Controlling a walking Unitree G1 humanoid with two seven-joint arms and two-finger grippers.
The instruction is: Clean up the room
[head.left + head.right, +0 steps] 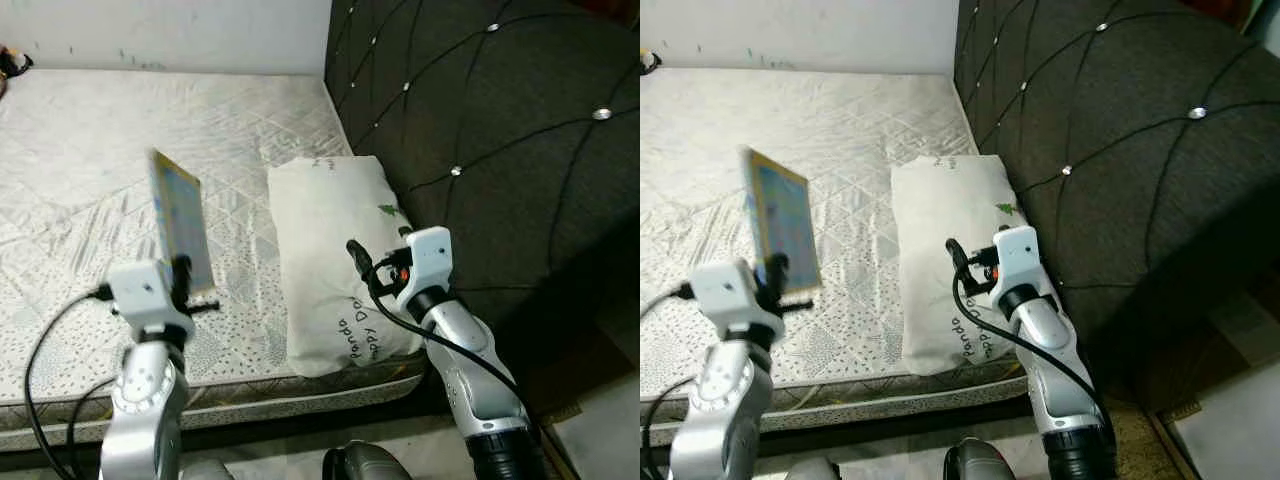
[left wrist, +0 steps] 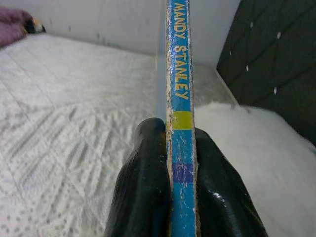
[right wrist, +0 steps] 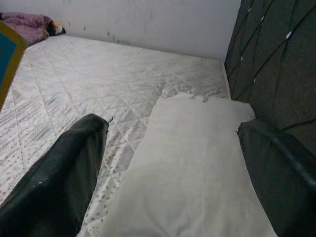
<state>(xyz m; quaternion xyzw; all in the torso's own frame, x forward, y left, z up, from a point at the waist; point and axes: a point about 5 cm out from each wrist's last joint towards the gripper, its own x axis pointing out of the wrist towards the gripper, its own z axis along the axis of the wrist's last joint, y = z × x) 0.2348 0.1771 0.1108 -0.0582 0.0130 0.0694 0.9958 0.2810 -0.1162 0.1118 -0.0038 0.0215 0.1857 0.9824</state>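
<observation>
Both arms are silver, segmented cylinders with rounded joint housings. The left arm (image 1: 142, 410) ends in a white box-shaped wrist module, with a black cable looping from it down past the forearm. The right arm (image 1: 470, 370) has a black lower collar, a matching white wrist module with a small red-orange detail, and black cables curving alongside. The pincer fingers (image 3: 59, 177) are long, glossy black and rounded.

Even, moderately bright indoor light falls on the mattress (image 1: 90, 160) with soft shadows, the dark headboard (image 1: 500, 150) studs glinting; the book (image 1: 180, 220) is slightly motion-blurred, and near fingers (image 3: 54, 182) are soft-focused with small glare spots.
</observation>
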